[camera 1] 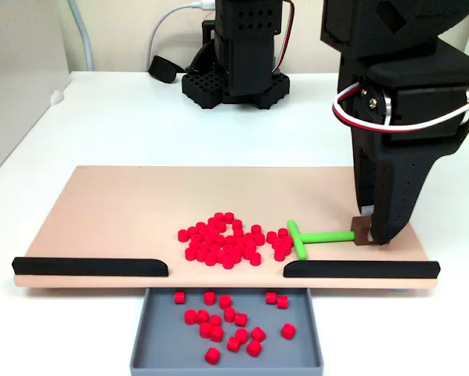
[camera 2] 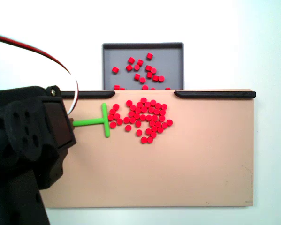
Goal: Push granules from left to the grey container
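In a fixed view from the front, the black gripper [camera 1: 373, 231] stands over the right part of the tan board [camera 1: 109, 211], its tip down at the board and closed on the brown end block of a green T-shaped pusher [camera 1: 312, 236]. The pusher lies flat, its stem running left from the gripper, and its crossbar sits against the right side of a loose pile of red granules [camera 1: 222, 239] near the board's middle. The pile lies just behind the gap between 2 black strips [camera 1: 89, 266] along the board's near edge. Below that gap, the grey container [camera 1: 152, 345] sits against the board, with a smaller scatter of granules on its flat bottom.

In the other fixed view, from above, the arm comes in from the left and the gripper's tip is hidden under its body. The green pusher [camera 2: 102, 121] points right, its crossbar touching the left side of the granules [camera 2: 145, 117], and the grey container [camera 2: 170, 51] lies at the far edge of the board [camera 2: 201, 154], behind the gap.
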`<state>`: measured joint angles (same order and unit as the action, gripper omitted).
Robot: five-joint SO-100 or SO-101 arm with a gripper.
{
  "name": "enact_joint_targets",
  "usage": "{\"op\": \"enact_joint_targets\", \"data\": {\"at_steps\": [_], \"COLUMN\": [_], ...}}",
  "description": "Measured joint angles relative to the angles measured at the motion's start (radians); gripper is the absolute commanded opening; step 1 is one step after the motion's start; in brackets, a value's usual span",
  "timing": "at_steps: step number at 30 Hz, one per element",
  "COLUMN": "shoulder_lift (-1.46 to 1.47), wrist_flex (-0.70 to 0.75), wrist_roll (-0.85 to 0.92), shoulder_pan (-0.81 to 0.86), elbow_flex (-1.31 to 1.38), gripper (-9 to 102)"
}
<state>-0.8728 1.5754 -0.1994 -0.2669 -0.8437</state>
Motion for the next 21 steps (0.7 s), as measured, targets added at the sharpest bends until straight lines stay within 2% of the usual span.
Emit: {"op": "enact_joint_targets", "data": {"at_steps": [21], "shoulder_lift": [-0.008], "wrist_flex": [0.002], "wrist_roll": [0.092], "shoulder_pan": [0.048], "elbow_flex": [-0.025], "gripper": [0]}}
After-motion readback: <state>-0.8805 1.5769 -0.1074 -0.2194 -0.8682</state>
